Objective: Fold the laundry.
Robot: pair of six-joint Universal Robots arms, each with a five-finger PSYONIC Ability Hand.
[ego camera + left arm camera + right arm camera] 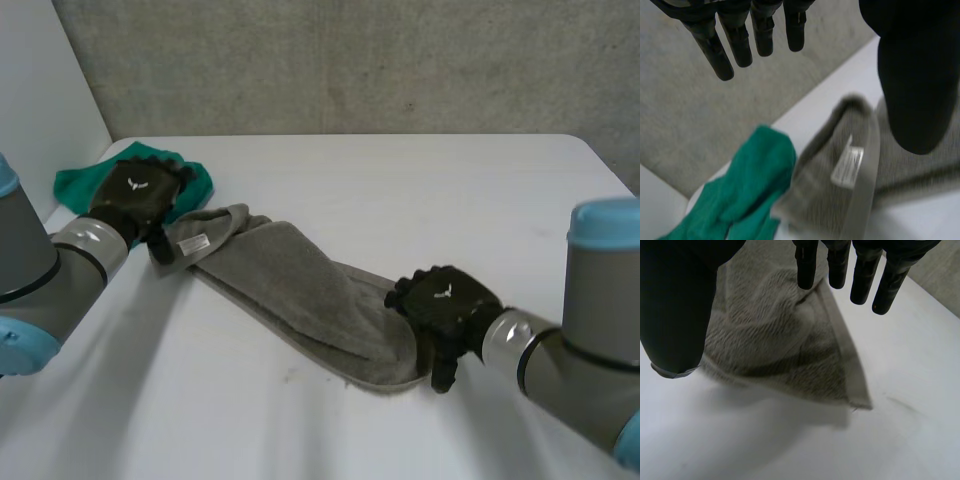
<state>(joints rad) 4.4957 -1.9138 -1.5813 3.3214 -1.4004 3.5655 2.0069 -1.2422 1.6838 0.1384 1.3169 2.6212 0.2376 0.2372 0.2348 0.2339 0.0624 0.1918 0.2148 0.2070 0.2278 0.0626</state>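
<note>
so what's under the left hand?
The green cloth and the grey towel's labelled end, beneath the left hand. In the head view the hand covers where they meet.

White tag (pixel 847 166) on grey towel (pixel 910 165) hem; print too blurred to read.

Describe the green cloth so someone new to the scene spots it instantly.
On the white table, look to the far corner on the robot's left, by the left hand. The green cloth lies crumpled there, next to the labelled end of the grey towel. It alone is green; the towel is grey.
</note>
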